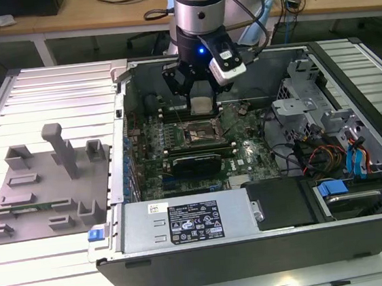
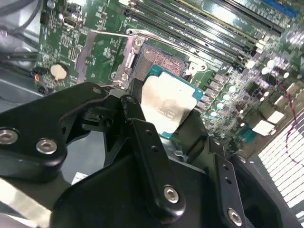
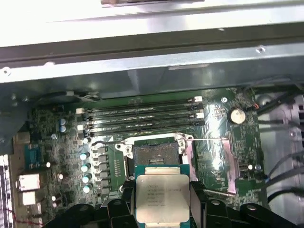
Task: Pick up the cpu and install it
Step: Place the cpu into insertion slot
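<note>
One arm reaches straight down into the open PC case, wrist vertical, gripper low over the mobo. It's clenched on 1 cpu, lid up, held flat just above and beside 1 socket, open w/ its bed bare. 4 RAM slots lie beyond the socket. 1 grey tray sits outside the case, at the exterior view's left.
</note>
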Controlling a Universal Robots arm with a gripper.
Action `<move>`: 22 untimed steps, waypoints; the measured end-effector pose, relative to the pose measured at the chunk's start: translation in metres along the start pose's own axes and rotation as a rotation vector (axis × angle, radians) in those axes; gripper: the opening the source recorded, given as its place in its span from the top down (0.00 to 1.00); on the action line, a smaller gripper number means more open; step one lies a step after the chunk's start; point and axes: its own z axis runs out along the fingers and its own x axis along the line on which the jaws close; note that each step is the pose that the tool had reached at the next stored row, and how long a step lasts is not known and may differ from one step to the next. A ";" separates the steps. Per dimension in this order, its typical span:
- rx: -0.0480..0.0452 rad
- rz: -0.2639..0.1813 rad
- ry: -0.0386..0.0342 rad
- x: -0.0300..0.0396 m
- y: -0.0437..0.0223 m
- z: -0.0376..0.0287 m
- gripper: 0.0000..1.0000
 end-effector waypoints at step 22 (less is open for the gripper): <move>0.0181 0.512 -0.0258 0.0000 0.0000 0.0009 0.45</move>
